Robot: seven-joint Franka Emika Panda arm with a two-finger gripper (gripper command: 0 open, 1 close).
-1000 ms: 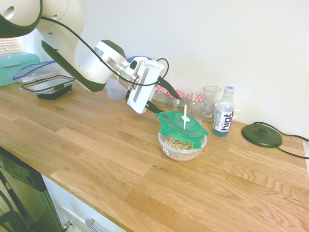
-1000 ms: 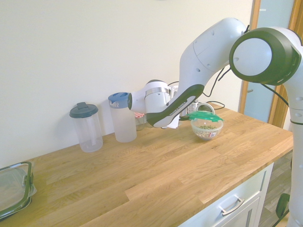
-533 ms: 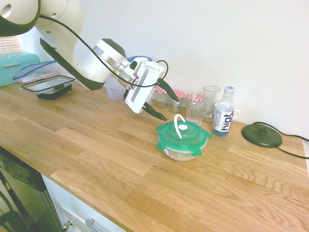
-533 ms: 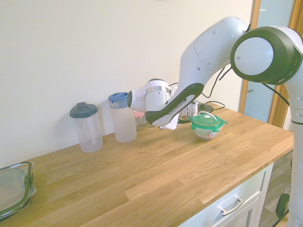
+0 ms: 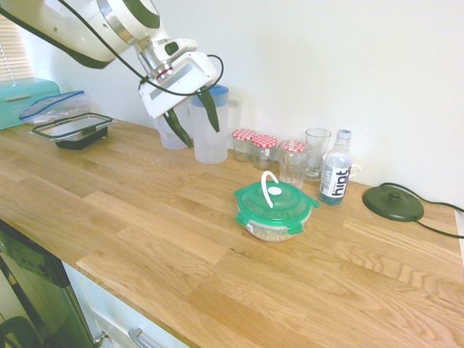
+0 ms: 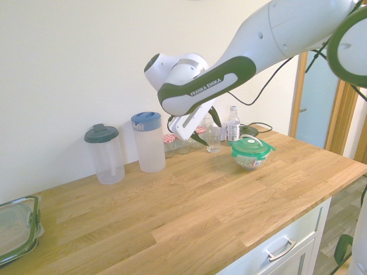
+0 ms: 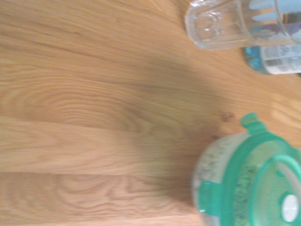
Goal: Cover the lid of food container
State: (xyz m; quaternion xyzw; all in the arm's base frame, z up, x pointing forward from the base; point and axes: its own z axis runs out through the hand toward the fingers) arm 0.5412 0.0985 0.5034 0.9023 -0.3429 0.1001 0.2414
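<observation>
The lid point(image 5: 275, 203), round translucent green with side clips and a curved white strap, sits on the food container point(image 5: 273, 231) on the wooden surface point(image 5: 145, 232). Behind stand three red-checked jars point(image 5: 243, 145), one glass point(image 5: 317, 153) and one bottle point(image 5: 336, 177) reading "hint". The claw point(image 5: 194, 119) hangs well apart, fingers spread and empty.

From the opposite side, two lidded jugs point(image 6: 148, 142) stand by the wall; the arm reads "FRANKA EMIKA".

The wrist view shows cereal under the green lid point(image 7: 254, 183).
</observation>
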